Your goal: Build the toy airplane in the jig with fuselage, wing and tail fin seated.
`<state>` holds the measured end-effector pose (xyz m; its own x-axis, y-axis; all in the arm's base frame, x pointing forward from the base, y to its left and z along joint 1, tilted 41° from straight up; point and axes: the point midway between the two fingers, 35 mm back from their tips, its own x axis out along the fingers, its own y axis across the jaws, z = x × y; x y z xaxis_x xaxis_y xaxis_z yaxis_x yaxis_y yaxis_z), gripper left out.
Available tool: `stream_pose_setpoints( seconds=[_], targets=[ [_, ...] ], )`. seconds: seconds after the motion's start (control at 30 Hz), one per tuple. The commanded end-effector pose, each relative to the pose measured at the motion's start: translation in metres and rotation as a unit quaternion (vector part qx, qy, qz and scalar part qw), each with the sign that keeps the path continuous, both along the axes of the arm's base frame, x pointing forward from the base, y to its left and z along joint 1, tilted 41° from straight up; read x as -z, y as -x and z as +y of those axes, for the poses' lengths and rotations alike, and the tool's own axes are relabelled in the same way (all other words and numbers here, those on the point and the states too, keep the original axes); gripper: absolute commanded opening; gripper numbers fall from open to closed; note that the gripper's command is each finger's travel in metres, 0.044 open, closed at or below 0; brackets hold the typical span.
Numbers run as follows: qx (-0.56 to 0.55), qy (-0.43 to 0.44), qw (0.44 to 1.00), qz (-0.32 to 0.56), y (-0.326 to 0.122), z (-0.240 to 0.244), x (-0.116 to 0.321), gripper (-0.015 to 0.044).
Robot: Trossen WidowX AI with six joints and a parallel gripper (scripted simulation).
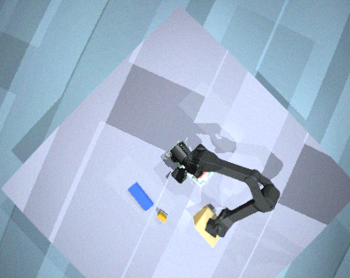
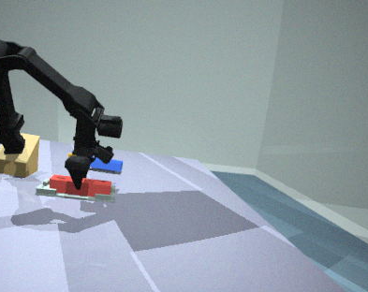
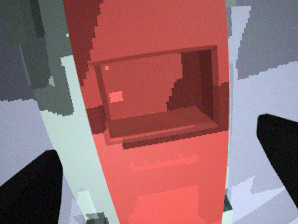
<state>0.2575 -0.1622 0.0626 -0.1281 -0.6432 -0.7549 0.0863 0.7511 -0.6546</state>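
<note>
The red fuselage (image 1: 204,175) (image 2: 98,187) (image 3: 150,30) lies level and low in the pale grey-green cradle (image 2: 46,190) (image 3: 60,135). Its rectangular wing socket faces up and is empty in the wrist view. My gripper (image 2: 78,185) (image 3: 161,143) is open, its fingers still low on either side of the fuselage, with a gap to each side in the wrist view. The blue wing (image 1: 141,196) (image 2: 108,165) lies flat on the table. The small orange tail fin (image 1: 162,216) lies near one end of the wing. The arm hides most of the fuselage in the top view; the tail socket is not clearly visible.
A tan wedge-shaped block (image 1: 204,221) (image 2: 30,161) stands under the arm's base. The arm bends over the table from it to the cradle. The wing and tail fin lie to the lower left of the cradle in the top view.
</note>
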Motion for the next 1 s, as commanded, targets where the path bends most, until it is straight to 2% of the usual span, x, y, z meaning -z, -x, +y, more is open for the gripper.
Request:
stream_pose_setpoints(
  seconds=[0.0, 0.17, 0.4, 0.67, 0.8, 0.97],
  targets=[
    [0.0, 0.0, 1.0, -0.001, 0.0, 0.0, 0.0, 0.044],
    [0.0, -0.001, 1.0, -0.001, -0.003, 0.006, -0.007, 0.044],
    [-0.002, -0.001, 1.0, 0.003, -0.014, 0.067, -0.077, 0.044],
    [-0.002, 0.0, 1.0, 0.003, -0.019, 0.07, -0.077, 0.044],
    [0.05, 0.009, 0.998, -0.041, -0.02, 0.067, -0.074, 0.044],
    [0.05, 0.009, 0.998, -0.041, -0.02, 0.067, -0.074, 0.044]
  ],
)
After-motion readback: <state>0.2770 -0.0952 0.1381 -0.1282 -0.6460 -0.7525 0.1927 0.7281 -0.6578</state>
